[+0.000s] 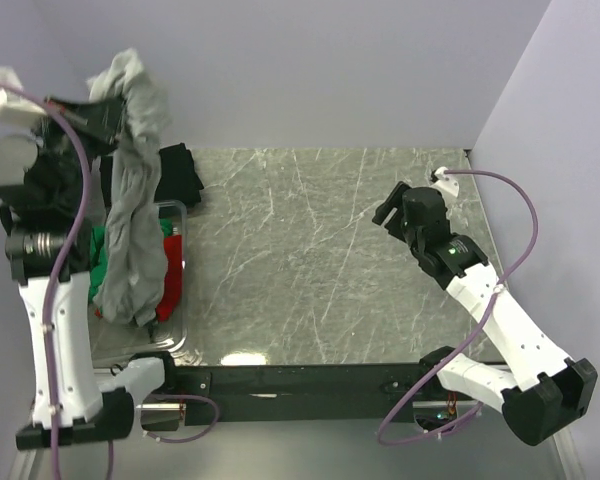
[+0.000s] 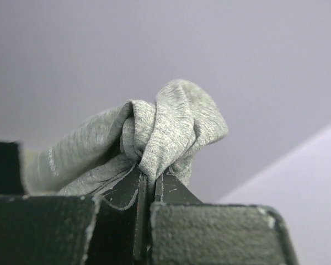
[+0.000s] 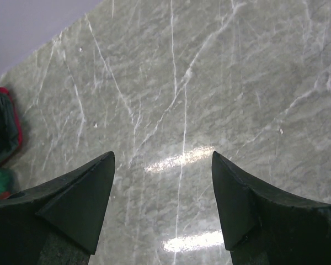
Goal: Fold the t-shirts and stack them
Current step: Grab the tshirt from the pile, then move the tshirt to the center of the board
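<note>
The left end effector [image 1: 98, 112] is raised high at the far left corner of the workspace, its two jaws pressed together on a bunched fold of the grey t-shirt [image 1: 130, 230]. In the left wrist view the end effector [image 2: 149, 179] pinches the heather-grey t-shirt [image 2: 171, 121] where the cloth gathers into a knot-like lump just above the fingertips, set against a pale lilac wall.

From the overhead camera, the grey t-shirt hangs down in a long twisted drape. Its lower end reaches into a clear plastic bin [image 1: 183, 285] at the left edge of the marbled grey-green tabletop [image 1: 310, 260]. Beneath and beside the hanging cloth, a green t-shirt [image 1: 100, 250] and a red t-shirt [image 1: 175, 265] lie crumpled in the bin. A black t-shirt [image 1: 180, 175] sits at the bin's far side, partly on the tabletop.

On the right, well apart from the clothes, the right end effector [image 1: 390, 208] is poised over bare tabletop with its jaws spread wide and nothing between them. The right wrist view shows the end effector [image 3: 163, 160] with both dark fingertips apart above the veined tabletop [image 3: 209, 83]. A sliver of red and green cloth [image 3: 8, 141] shows at the left edge of that view.
</note>
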Tool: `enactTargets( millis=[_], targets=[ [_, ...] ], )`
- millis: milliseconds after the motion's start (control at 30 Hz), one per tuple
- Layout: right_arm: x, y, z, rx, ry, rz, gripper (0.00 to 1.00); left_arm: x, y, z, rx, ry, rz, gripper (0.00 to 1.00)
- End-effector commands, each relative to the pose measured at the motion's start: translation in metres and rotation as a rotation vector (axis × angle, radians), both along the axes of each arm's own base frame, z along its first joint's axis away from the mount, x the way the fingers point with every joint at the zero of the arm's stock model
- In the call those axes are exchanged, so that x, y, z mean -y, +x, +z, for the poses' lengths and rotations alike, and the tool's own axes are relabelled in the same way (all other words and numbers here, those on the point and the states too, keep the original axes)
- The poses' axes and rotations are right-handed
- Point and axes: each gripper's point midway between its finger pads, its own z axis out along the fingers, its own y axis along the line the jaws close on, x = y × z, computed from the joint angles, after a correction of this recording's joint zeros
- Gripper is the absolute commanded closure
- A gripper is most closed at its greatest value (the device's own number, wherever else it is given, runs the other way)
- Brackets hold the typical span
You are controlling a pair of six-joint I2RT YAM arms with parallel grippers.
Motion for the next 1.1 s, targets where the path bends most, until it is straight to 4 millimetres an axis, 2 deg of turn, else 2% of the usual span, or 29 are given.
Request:
enactTargets(
  millis=[0,33,67,100,167,200,267,300,367,400,433,467,567,600,633,667,700,733,767,833,933,967,1033,1067],
  targets=[
    [0.009,0.011,0.031,0.092,0.011,-0.043,0.23,0.052,-0.032,0.095,0.302,0.124,-0.237,1.0],
    [0.011,0.01,0.032,0.091,0.007,-0.05,0.23,0.059,-0.035,0.106,0.328,0.133,-0.263,1.0],
    [0.013,0.009,0.034,0.097,0.007,-0.059,0.23,0.066,-0.024,0.108,0.321,0.132,-0.289,1.0],
    [0.016,0.008,0.036,0.102,0.007,-0.066,0.23,0.082,-0.029,0.116,0.343,0.127,-0.346,1.0],
    [0.021,0.007,0.038,0.105,0.008,-0.084,0.23,0.099,-0.034,0.136,0.393,0.116,-0.409,1.0],
    [0.024,0.005,0.041,0.116,0.011,-0.097,0.23,0.113,-0.042,0.145,0.421,0.101,-0.467,1.0],
    [0.031,0.003,0.042,0.119,0.007,-0.118,0.23,0.13,-0.038,0.145,0.42,0.069,-0.532,1.0],
    [0.034,0.0,0.046,0.129,0.007,-0.129,0.23,0.145,-0.044,0.149,0.438,0.054,-0.585,0.99],
    [0.041,-0.003,0.044,0.122,0.0,-0.152,0.23,0.161,-0.035,0.141,0.412,0.029,-0.631,1.0],
    [0.045,-0.006,0.046,0.128,0.001,-0.168,0.23,0.176,-0.034,0.135,0.397,0.02,-0.677,1.0],
    [0.048,-0.009,0.043,0.12,-0.005,-0.176,0.23,0.188,-0.021,0.122,0.359,0.021,-0.699,1.0],
    [0.052,-0.011,0.043,0.119,-0.002,-0.189,0.23,0.201,-0.017,0.113,0.331,0.02,-0.726,0.99],
    [0.061,-0.021,0.039,0.112,-0.003,-0.22,0.23,0.235,0.023,0.048,0.15,0.046,-0.769,1.0],
    [0.063,-0.025,0.039,0.116,0.001,-0.227,0.23,0.244,0.039,0.016,0.064,0.052,-0.775,0.96],
    [0.065,-0.029,0.033,0.098,-0.001,-0.233,0.23,0.257,0.06,-0.024,-0.054,0.061,-0.784,0.76],
    [0.066,-0.031,0.03,0.09,-0.001,-0.234,0.23,0.264,0.071,-0.052,-0.124,0.068,-0.794,0.6],
    [0.067,-0.036,0.027,0.081,-0.001,-0.234,0.22,0.269,0.085,-0.089,-0.221,0.079,-0.789,0.46],
    [0.065,-0.038,0.019,0.061,-0.001,-0.225,0.22,0.275,0.102,-0.139,-0.354,0.103,-0.777,0.19],
    [0.065,-0.04,0.014,0.048,-0.001,-0.225,0.22,0.278,0.108,-0.172,-0.435,0.119,-0.768,0.12],
    [0.064,-0.044,0.001,0.002,-0.008,-0.214,0.22,0.275,0.124,-0.224,-0.572,0.167,-0.72,0.01],
    [0.054,-0.045,-0.016,-0.059,-0.01,-0.159,0.22,0.255,0.128,-0.276,-0.749,0.234,-0.608,0.01],
    [0.048,-0.045,-0.024,-0.088,-0.006,-0.125,0.22,0.246,0.122,-0.298,-0.832,0.254,-0.574,0.01],
    [0.038,-0.042,-0.032,-0.103,0.005,-0.079,0.22,0.231,0.119,-0.322,-0.906,0.281,-0.514,0.0],
    [0.028,-0.04,-0.038,-0.126,0.01,-0.024,0.22,0.223,0.111,-0.343,-0.967,0.29,-0.498,0.01]
  ],
)
